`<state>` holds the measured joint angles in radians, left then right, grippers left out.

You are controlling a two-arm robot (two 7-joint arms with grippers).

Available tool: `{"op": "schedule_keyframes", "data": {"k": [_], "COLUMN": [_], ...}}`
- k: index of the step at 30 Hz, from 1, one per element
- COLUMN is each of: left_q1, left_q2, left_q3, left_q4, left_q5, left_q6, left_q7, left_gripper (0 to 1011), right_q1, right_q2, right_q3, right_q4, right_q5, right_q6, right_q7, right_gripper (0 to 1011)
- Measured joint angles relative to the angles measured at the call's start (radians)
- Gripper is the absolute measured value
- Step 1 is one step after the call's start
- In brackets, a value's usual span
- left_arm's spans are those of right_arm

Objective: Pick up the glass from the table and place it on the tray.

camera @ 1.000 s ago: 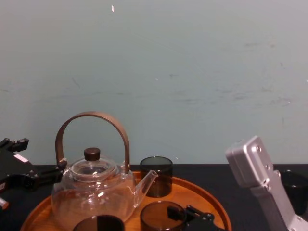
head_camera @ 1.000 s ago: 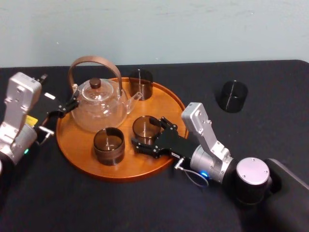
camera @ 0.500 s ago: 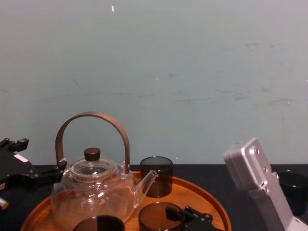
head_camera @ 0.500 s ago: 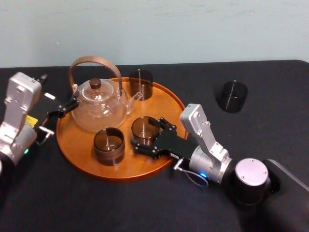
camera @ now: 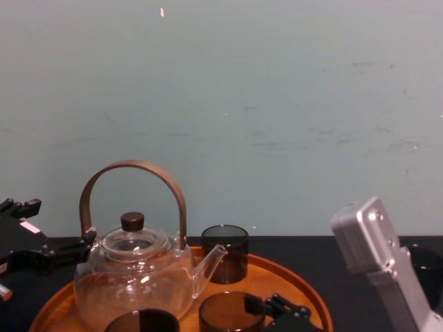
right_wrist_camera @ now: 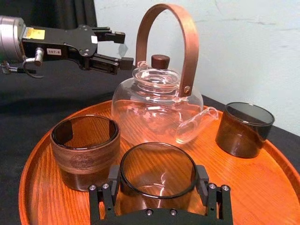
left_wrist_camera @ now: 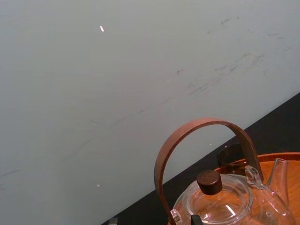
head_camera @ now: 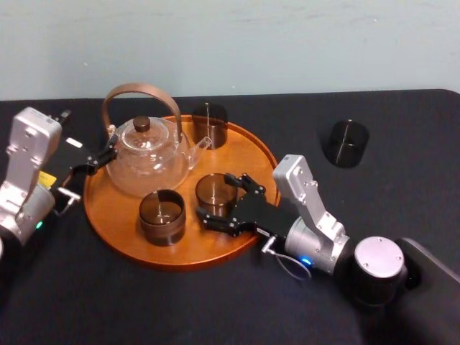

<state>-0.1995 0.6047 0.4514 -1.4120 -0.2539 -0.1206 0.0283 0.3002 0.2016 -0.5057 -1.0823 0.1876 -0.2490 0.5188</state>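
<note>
Right pincer (head_camera: 216, 200) opened, round smoky glass (head_camera: 213, 190) on wooden tray (head_camera: 115, 224)

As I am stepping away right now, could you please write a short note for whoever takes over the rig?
Left tool: open, empty, beside the teapot.
Right tool: around a glass standing on the tray; grip unclear.
Done: back glass and front-left glass also on the tray.
Left: lone glass on the table, right of the tray; probably free the right tool, then fetch it.
</note>
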Motion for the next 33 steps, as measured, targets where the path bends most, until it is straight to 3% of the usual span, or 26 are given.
{"op": "schedule_keyframes", "data": {"k": [20, 26, 33], "left_q1": [0.0, 0.0, 0.0], "left_q2": [0.0, 0.0, 0.0], "left_q3": [0.0, 0.0, 0.0], "left_q4": [0.0, 0.0, 0.0], "left_q5": [0.0, 0.0, 0.0], "left_q6": [0.0, 0.0, 0.0], "left_q7": [0.0, 0.0, 0.0], "left_gripper": [1009, 1010, 1010], "right_q1": [-0.094, -0.156, -0.202], "right_q2": [0.067, 0.11, 0.151], "right_q3": [0.026, 0.055, 0.101], "right_q4": [-0.163, -0.257, -0.318], "right_q5": [0.019, 0.037, 0.049], "right_q6": [0.04, 0.061, 0.073], "right_q7": [-0.022, -0.04, -0.07], "right_gripper": [1002, 1002, 1002]}}
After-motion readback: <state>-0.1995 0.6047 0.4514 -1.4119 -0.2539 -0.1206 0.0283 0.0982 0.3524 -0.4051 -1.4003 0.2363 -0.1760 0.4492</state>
